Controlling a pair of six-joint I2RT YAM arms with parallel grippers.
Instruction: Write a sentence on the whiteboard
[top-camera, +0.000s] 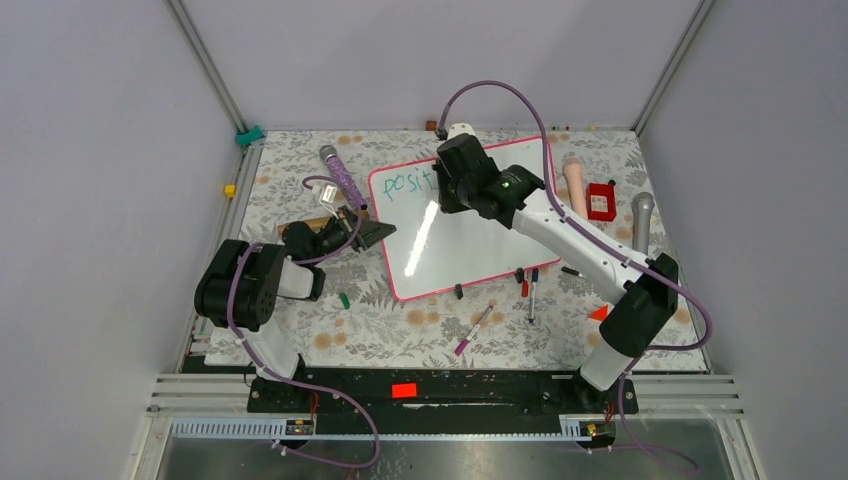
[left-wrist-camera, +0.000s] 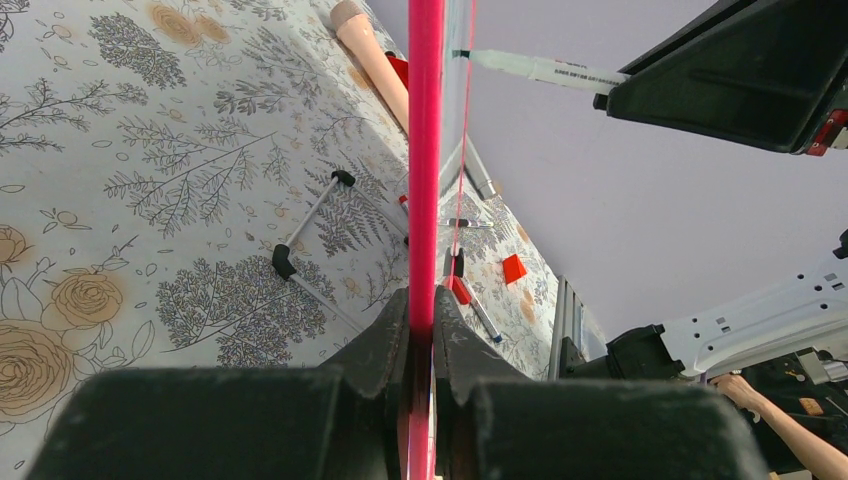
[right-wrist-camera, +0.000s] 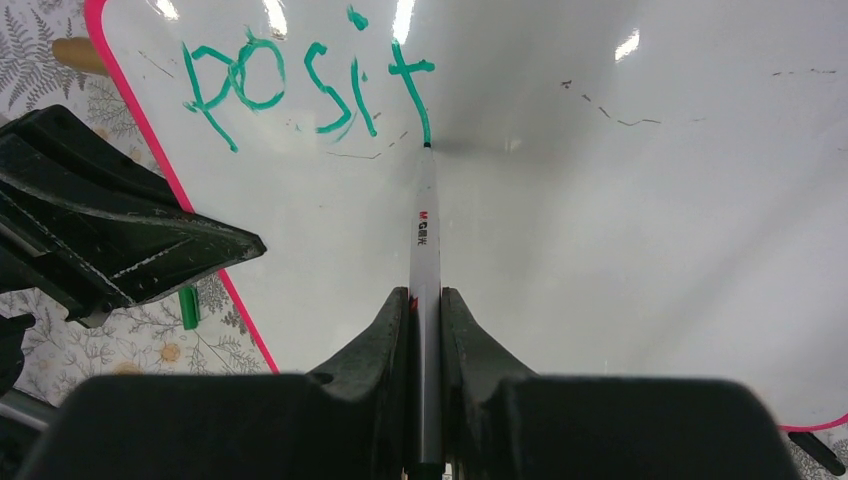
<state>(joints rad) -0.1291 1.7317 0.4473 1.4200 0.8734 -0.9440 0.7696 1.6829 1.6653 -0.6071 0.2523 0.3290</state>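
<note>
The whiteboard (top-camera: 470, 225) with a pink-red frame is held up at a tilt over the floral table and carries green letters "posit" (right-wrist-camera: 300, 80) near its far left corner. My left gripper (top-camera: 375, 232) is shut on the board's left edge; in the left wrist view the pink frame (left-wrist-camera: 424, 150) runs up from between the jaws. My right gripper (top-camera: 445, 185) is shut on a white marker (right-wrist-camera: 424, 230) whose green tip touches the board at the foot of the "t". The marker also shows in the left wrist view (left-wrist-camera: 535, 70).
Loose markers (top-camera: 531, 290) and caps (top-camera: 458, 291) lie near the board's front edge, with a pink-tipped marker (top-camera: 474, 328) and a green cap (top-camera: 344, 299). A purple-handled tool (top-camera: 342, 177) lies far left. A pink cylinder (top-camera: 575, 185), red box (top-camera: 601, 201) and grey cylinder (top-camera: 641, 220) lie right.
</note>
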